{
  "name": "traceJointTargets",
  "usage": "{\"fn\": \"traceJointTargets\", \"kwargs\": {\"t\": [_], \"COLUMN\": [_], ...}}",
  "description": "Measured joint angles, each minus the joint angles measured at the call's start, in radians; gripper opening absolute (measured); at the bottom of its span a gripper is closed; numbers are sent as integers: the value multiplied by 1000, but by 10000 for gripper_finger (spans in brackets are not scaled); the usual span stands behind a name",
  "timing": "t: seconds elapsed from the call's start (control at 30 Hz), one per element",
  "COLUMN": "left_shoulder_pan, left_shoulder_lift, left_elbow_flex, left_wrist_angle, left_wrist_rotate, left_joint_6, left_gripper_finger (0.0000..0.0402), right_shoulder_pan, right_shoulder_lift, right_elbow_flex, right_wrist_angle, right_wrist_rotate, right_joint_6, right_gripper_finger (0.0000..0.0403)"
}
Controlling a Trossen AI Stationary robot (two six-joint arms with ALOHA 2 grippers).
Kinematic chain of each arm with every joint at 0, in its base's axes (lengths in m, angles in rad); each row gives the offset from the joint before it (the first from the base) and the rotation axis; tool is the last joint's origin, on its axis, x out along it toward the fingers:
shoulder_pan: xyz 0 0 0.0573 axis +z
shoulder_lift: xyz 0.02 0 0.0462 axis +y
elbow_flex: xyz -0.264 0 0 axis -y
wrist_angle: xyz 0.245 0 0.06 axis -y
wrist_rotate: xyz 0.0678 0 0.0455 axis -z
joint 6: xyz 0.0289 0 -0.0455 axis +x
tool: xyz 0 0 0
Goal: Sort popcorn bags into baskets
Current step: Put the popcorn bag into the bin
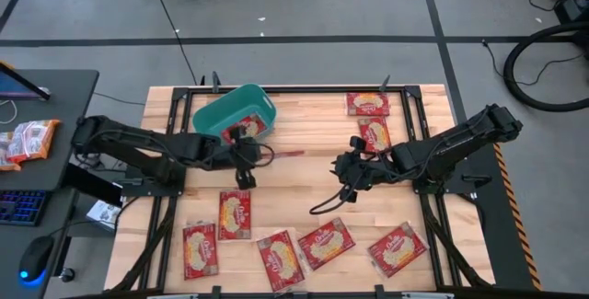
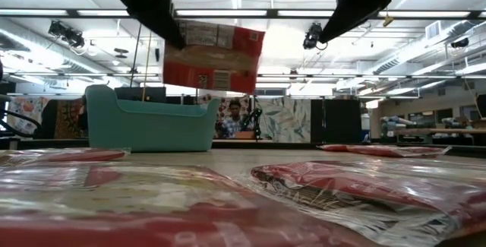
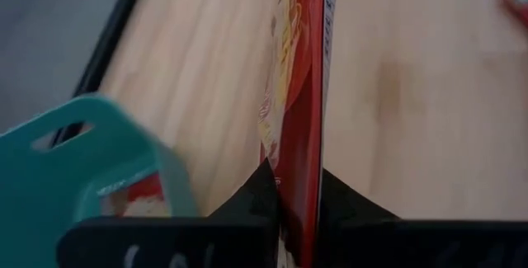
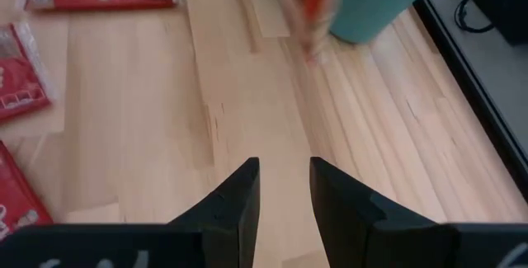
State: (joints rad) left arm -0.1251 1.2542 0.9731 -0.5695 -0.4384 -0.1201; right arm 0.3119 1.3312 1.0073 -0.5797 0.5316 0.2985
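My left gripper [image 1: 245,159] is shut on one red popcorn bag [image 2: 213,57], carried in the air just right of the teal basket [image 1: 234,110]. From above, the bag shows edge-on as a thin red line [image 1: 287,154]. The basket [image 3: 99,165] holds another red packet [image 3: 136,204]. My right gripper [image 4: 285,184] is open and hovers over bare wood near the table's middle [image 1: 342,172], touching nothing. Several more bags lie flat on the table: two near the far right [image 1: 368,104] and a row along the near edge [image 1: 327,242]. My left gripper pinches the bag between its two fingers at one end of the packet [image 3: 299,190]. The fingers come slanting down from the table's left. The bag is lifted clear and stands on edge, reaching away from the fingers toward the table's right, its free end [image 2: 254,61] drooping slightly.
Black frame rails run along the table's edges [image 1: 419,115]. Bare wood lies between the two grippers [image 1: 304,179]. A desk with a keyboard, mouse and snack packets [image 1: 28,141] stands left of the table. A cable [image 1: 329,203] hangs below the right gripper.
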Motion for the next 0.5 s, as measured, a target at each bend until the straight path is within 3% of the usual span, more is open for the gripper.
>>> {"fn": "traceJointTargets", "kwargs": {"t": [0.27,0.5], "left_shoulder_pan": [50,120], "left_shoulder_lift": [-106,-126], "left_elbow_flex": [-32,-32], "left_wrist_angle": [-115,-254], "left_wrist_rotate": [-129,-253], "left_joint_6": [-52,-121], "left_gripper_finger": [28,28], "right_shoulder_pan": [0,0], "right_shoulder_lift": [0,0], "right_elbow_flex": [-4,-14], "right_wrist_angle": [7,26], "right_wrist_rotate": [3,2], "right_joint_6": [-2,-2], "right_gripper_finger": [113,113]}}
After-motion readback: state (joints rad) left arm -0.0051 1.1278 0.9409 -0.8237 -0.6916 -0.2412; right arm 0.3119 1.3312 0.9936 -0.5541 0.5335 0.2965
